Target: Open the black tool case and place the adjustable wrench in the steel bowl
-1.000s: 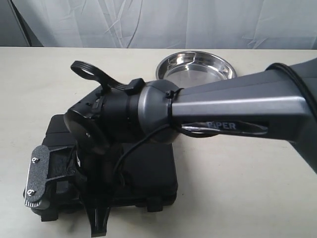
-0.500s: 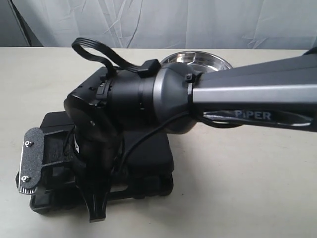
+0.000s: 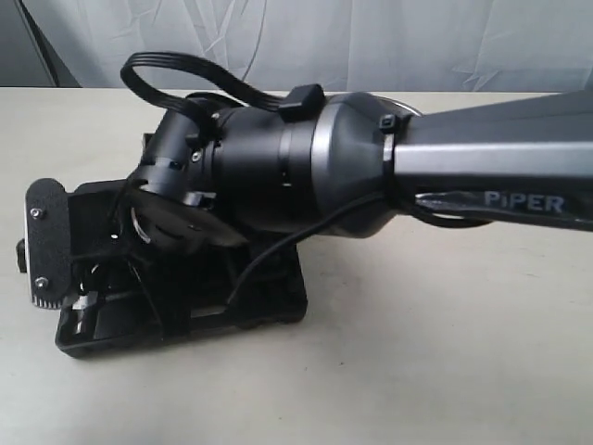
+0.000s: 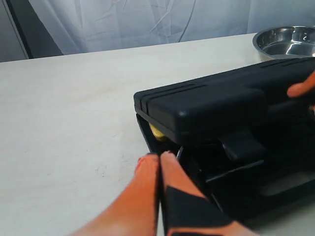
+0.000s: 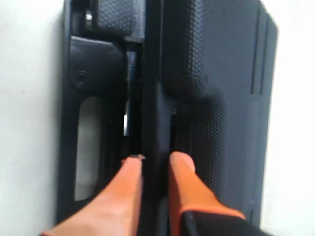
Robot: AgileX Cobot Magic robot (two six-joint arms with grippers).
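Starting at the left of the exterior view, you have one black tool case (image 3: 278,292) on the cream table (image 3: 445,362), its left end close to the picture's edge. The left wrist view shows its lid raised well up from the base, with a bit of something yellow (image 4: 156,132) showing in the gap.

You have two grippers at work. The left gripper (image 4: 158,156) sits at the case's corner, well above the table. Its orange fingers are pressed together with nothing between them. The right gripper (image 5: 155,160) comes in on the one long grey arm (image 3: 482,176), which crosses over the case from the right. Its fingers stand narrowly apart, one on each side of the lid's front rim, so the rim lies pinched between them.

You cannot pick out the adjustable wrench among the dark shapes inside.

Further right and toward the back lies one steel bowl (image 4: 283,42), apart from the case and empty as far as it shows. In the exterior view the arm hides nearly all of it.

You have bare table in front of the case and across the whole right side. At the back, the table ends at a white cloth backdrop (image 3: 371,42).
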